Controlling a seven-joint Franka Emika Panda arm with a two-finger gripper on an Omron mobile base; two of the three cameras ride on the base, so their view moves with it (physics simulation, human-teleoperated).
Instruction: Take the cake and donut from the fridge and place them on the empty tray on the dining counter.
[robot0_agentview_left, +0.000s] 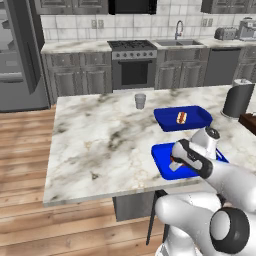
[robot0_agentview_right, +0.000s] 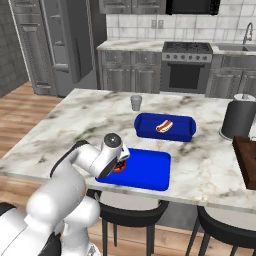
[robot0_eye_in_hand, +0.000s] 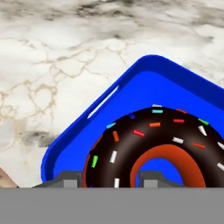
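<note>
Left base view: the white marble dining counter with grey-brown veining (robot0_agentview_left: 100, 140) fills the middle, and the flat bright-blue tray (robot0_agentview_left: 161, 159) lies near its front edge. The white arm reaches over that tray, its gripper (robot0_agentview_left: 175, 162) low above the tray's left part, with a bit of red-brown showing beneath it. Just behind sits a deeper blue tray (robot0_agentview_left: 182, 118) holding a hot dog, and a small grey cup (robot0_agentview_left: 140, 100) stands farther back. The tall grey fridge (robot0_agentview_left: 20, 55) stands closed at the far left.

Right base view: the gripper (robot0_agentview_right: 119, 165) hangs over the left end of the flat blue tray (robot0_agentview_right: 147, 172), and the orange-red ring donut with dark chocolate glaze (robot0_agentview_right: 119, 167) peeks out beneath it. A dark cylinder (robot0_agentview_right: 239, 117) stands at the right.

Hand view: the donut (robot0_eye_in_hand: 157, 151), flecked with coloured sprinkles, lies in the tray's corner (robot0_eye_in_hand: 109, 105), beside a handle slot. One finger tip (robot0_eye_in_hand: 70, 179) stands outside the ring, the other inside its hole, so the jaws straddle the ring's wall; whether they press on it, I cannot tell.
</note>
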